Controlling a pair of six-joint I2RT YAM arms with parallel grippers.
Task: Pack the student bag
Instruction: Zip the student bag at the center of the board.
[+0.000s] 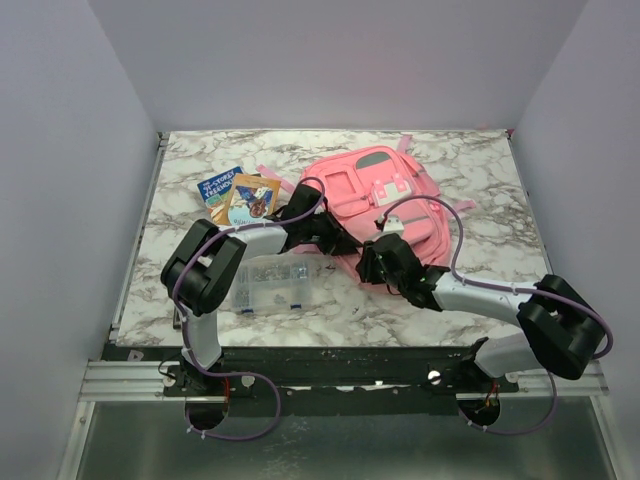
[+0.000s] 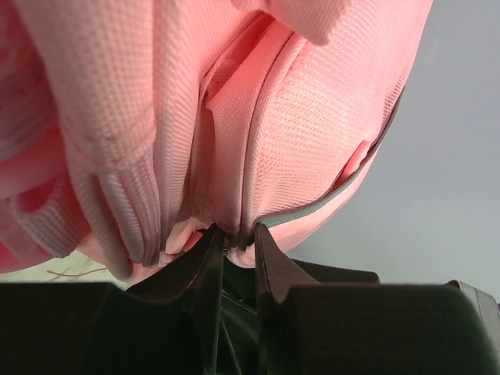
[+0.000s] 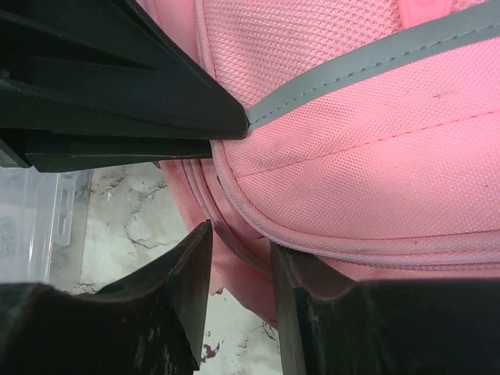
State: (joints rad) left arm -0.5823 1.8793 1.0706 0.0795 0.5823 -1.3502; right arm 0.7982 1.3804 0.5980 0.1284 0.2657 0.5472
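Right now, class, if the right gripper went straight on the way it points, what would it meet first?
The student bag: its piped edge sits between the jaws of the right gripper, so it would likely press into pink fabric at once; depth is unclear.

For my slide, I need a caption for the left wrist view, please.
Left hand pinching a fold of the pink bag, seen from the wrist.
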